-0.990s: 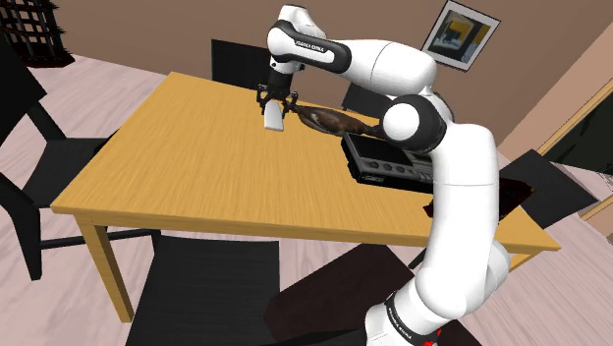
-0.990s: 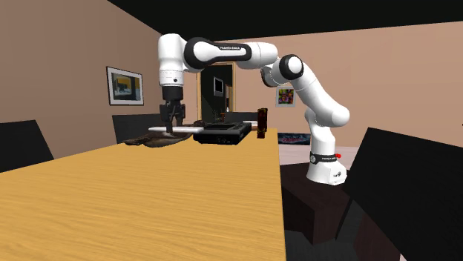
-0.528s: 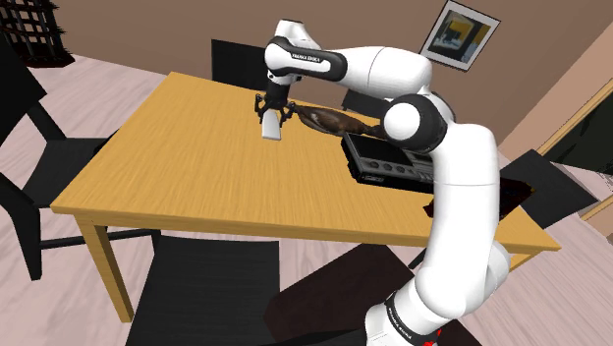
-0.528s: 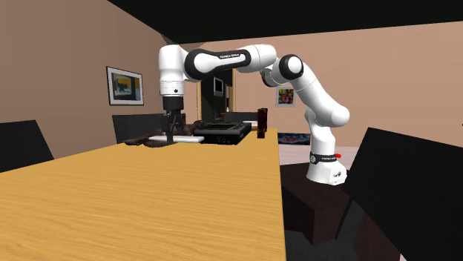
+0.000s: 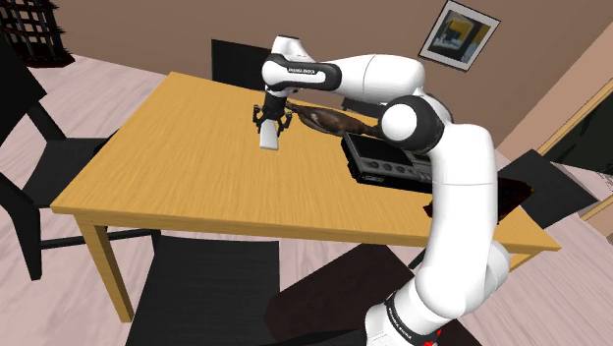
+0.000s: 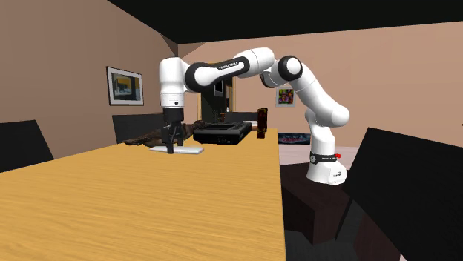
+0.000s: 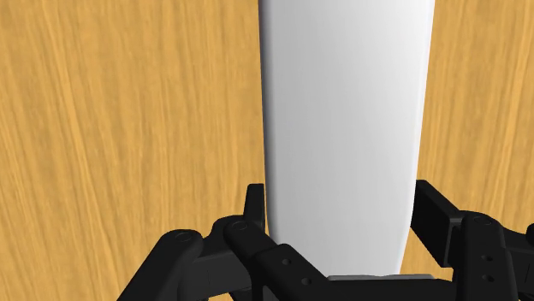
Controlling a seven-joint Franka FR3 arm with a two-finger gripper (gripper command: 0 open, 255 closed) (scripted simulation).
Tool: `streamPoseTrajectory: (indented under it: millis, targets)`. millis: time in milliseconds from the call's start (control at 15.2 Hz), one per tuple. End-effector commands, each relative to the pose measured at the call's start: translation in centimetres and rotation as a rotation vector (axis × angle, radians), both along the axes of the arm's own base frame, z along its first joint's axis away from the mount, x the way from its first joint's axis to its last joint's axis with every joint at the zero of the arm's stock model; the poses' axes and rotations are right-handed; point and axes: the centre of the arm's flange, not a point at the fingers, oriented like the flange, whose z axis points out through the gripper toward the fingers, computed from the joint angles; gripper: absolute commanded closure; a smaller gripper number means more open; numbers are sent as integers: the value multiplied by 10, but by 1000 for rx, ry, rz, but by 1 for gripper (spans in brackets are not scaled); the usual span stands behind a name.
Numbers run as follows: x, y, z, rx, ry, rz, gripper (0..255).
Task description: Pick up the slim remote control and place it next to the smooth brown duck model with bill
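the white slim remote (image 5: 268, 137) lies flat and low over the wooden table (image 5: 167, 167), and whether it touches the top cannot be told. the black gripper (image 6: 171, 145) pinches it, with one finger (image 7: 255, 209) against each long edge. in the shoulder view the brown duck (image 5: 329, 120) sits near the remote at about 2 o'clock, apart from it. a black box-shaped device (image 5: 385, 157) lies at about 4 o'clock from the duck.

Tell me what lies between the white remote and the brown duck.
Only bare wooden tabletop, in the shoulder view: a strip of it separates the remote from the duck.
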Motion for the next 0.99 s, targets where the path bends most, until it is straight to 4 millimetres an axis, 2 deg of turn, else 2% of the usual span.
streamPoseTrajectory:
  millis: [0,264,726,792,924]
  targets:
    - [0,-1,-10,0,-1,0,255]
    - [0,-1,-30,0,-1,0,255]
    - [0,-1,-30,0,-1,0,255]
    - [0,0,-30,0,-1,0,0]
    - [0,0,-30,0,-1,0,0]
